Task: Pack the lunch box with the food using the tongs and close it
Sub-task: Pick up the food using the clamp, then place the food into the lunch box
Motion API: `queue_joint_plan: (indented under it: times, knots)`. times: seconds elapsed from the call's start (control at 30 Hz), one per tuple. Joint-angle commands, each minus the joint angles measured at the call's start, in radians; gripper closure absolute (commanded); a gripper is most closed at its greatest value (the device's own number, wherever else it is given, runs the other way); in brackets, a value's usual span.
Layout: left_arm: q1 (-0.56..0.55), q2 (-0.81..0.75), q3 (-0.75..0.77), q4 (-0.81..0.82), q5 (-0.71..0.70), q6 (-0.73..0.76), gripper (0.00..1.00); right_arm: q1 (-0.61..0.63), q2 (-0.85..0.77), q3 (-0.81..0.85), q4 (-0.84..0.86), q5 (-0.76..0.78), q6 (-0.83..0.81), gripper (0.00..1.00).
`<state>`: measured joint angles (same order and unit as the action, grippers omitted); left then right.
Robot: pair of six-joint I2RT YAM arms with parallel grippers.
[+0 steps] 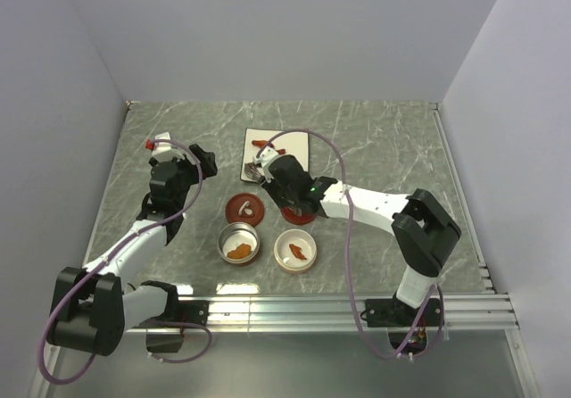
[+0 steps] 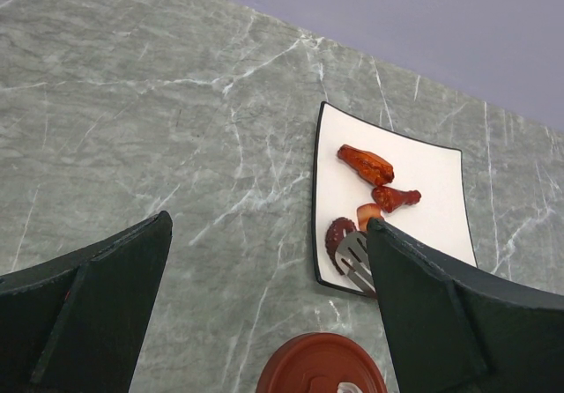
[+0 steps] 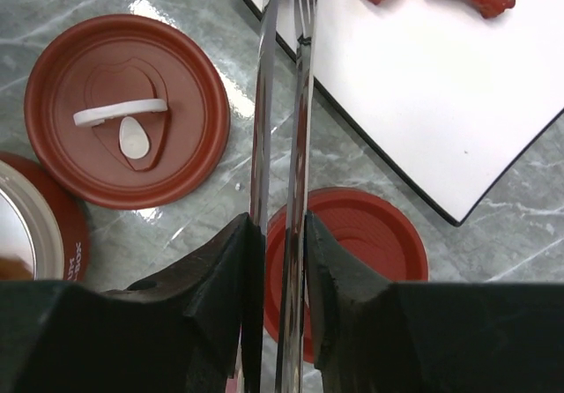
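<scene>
Silvery tongs (image 3: 302,102) run straight up the right wrist view, and my right gripper (image 3: 278,230) is shut on their two arms, squeezing them close. Their tips (image 2: 354,261) reach the near corner of the white plate (image 2: 423,190), beside a dark red morsel (image 2: 337,233). More food (image 2: 364,164) lies further up the plate, red-orange pieces. The lunch box shows as two round containers, one metal and one white, each holding an orange piece. My left gripper (image 2: 269,226) hangs open over bare table left of the plate, holding nothing.
A red lid with a white handle (image 3: 128,111) lies left of the tongs. A second red lid (image 3: 361,234) lies under my right gripper, by the plate's corner. Walls close in the table on three sides, and a metal rail (image 1: 357,309) runs along the near edge.
</scene>
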<state>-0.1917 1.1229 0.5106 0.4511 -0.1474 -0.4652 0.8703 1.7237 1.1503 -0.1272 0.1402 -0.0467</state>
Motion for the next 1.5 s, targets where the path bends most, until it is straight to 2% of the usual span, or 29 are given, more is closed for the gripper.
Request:
queue_joint_plan:
  times: [0.0, 0.3, 1.03, 1.27, 1.47]
  knots:
    - [-0.005, -0.020, 0.005, 0.041, -0.006, 0.002, 0.00, -0.007, 0.017, 0.046, 0.006, -0.002, -0.010, 0.66]
    - [-0.005, -0.012, 0.008, 0.043, -0.004, 0.002, 0.01, -0.007, 0.001, 0.040, 0.008, 0.002, -0.009, 0.77]
    - [-0.003, -0.015, 0.006, 0.041, -0.001, 0.002, 0.00, -0.002, -0.269, -0.145, 0.052, -0.010, 0.027, 0.78]
    - [-0.005, -0.021, 0.003, 0.043, 0.002, 0.002, 0.01, 0.074, -0.441, -0.270, 0.069, -0.016, 0.045, 0.78]
    - [-0.003, -0.014, 0.009, 0.040, 0.006, 0.002, 0.01, 0.222, -0.611, -0.356, 0.047, -0.011, 0.105, 0.77]
